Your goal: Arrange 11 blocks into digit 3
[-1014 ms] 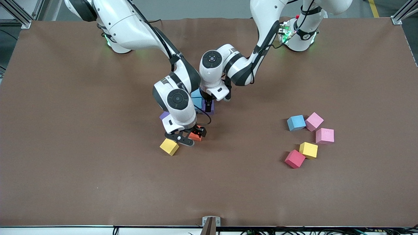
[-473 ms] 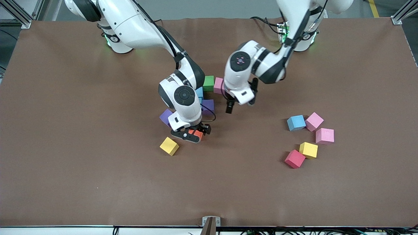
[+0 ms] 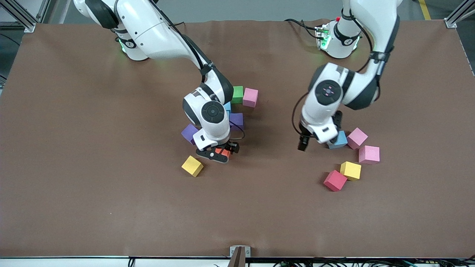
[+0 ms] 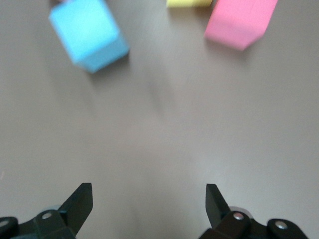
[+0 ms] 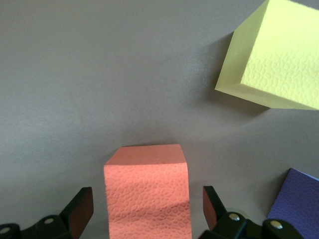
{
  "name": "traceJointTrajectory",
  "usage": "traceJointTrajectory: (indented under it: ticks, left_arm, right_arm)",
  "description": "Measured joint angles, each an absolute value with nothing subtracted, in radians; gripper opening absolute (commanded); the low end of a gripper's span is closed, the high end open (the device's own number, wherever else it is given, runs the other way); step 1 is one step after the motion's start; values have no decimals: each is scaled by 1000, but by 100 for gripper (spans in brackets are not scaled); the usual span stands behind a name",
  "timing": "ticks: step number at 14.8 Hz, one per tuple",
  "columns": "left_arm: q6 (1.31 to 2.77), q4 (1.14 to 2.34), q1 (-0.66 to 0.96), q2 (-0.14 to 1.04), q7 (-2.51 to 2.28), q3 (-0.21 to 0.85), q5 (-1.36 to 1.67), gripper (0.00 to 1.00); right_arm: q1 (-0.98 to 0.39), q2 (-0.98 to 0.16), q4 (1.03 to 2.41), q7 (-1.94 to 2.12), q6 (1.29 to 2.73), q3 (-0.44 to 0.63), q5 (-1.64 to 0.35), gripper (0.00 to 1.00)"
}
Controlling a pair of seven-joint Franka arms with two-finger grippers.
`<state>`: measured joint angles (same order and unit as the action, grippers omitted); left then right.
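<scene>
Right end effector (image 3: pixel 221 152) sits low over the counter (image 3: pixel 92 148) with its fingers spread wide on either side of an orange block (image 5: pixel 148 191), a gap showing on both sides in the right wrist view, so nothing is grasped. Just beside it, nearer the front camera and toward the right arm's end, lies a yellow block (image 3: pixel 192 165), turned at an angle. A purple block (image 3: pixel 189 132) rests close by under the wrist. Farther from the front camera stand the pieces of the digit 3 laid so far: another purple block (image 3: pixel 236 120), a blue block (image 3: pixel 227 107) partly hidden by the arm, a green block (image 3: pixel 237 94) and a pink block (image 3: pixel 250 97) touching it.

Left end effector (image 4: pixel 148 203) hangs released, fingers apart and empty, over bare counter beside a loose group toward the left arm's end. That group holds a light blue block (image 3: pixel 339 140) partly covered by the wrist, two pink blocks (image 3: pixel 357 138), a second yellow block (image 3: pixel 350 170) and a red block (image 3: pixel 335 180) touching its corner.
</scene>
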<state>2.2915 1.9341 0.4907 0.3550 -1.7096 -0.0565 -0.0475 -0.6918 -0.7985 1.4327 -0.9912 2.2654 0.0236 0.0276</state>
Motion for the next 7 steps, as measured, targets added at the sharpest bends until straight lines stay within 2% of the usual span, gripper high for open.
traceJointTrajectory:
  ticks: [3, 7]
  left_arm:
    - [2295, 1833, 407, 451, -1642, -58, -83, 100]
    - [2296, 1694, 311, 568, -1530, -56, -104, 100]
  right_arm:
    - [-692, -801, 1433, -999, 2265, 24, 40, 80]
    - [-692, -801, 1432, -1014, 2266, 24, 43, 74]
